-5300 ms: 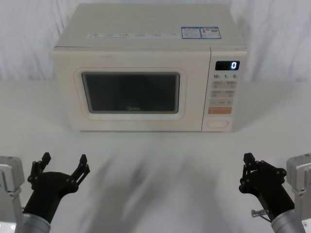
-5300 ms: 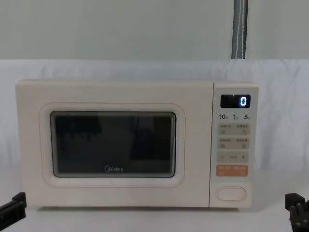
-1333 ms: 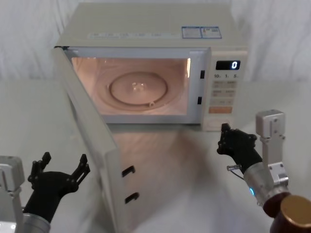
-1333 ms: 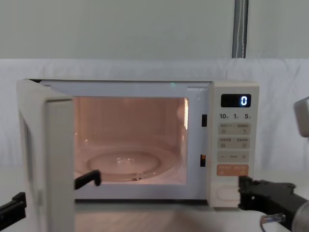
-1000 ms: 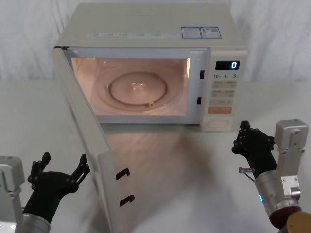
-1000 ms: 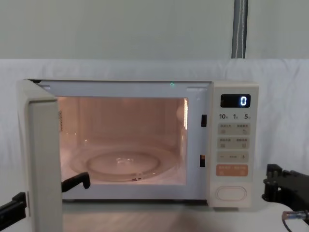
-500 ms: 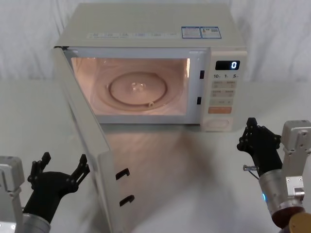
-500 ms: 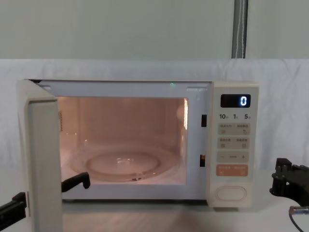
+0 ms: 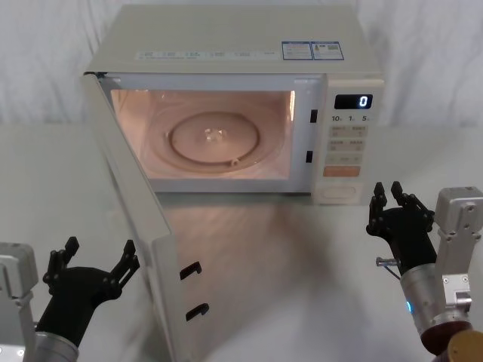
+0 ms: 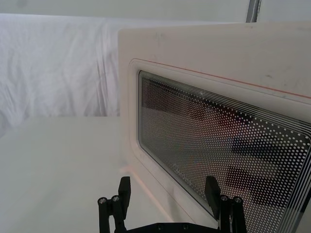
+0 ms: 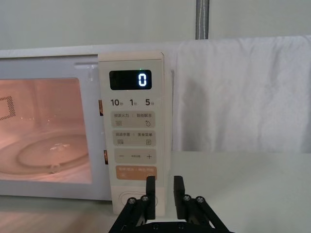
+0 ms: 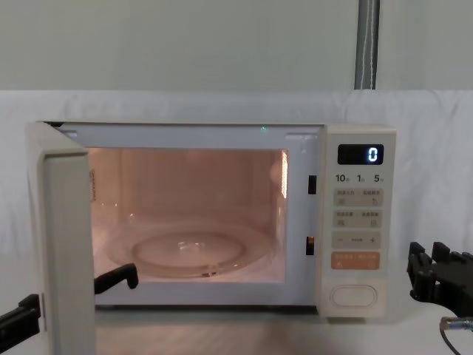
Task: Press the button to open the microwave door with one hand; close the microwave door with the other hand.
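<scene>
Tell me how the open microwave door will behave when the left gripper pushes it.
The microwave door looks like a rigid panel hinged at its left edge, so it should swing rather than flex. The left gripper, open beside it, probably needs little force.

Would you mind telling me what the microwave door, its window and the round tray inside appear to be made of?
The door looks like cream plastic or painted metal, smooth and matte. Its window seems to be glass backed by a dotted metal mesh, going by the fine hole pattern. The tray appears to be clear glass: it is see-through, with glints along its rim.
</scene>
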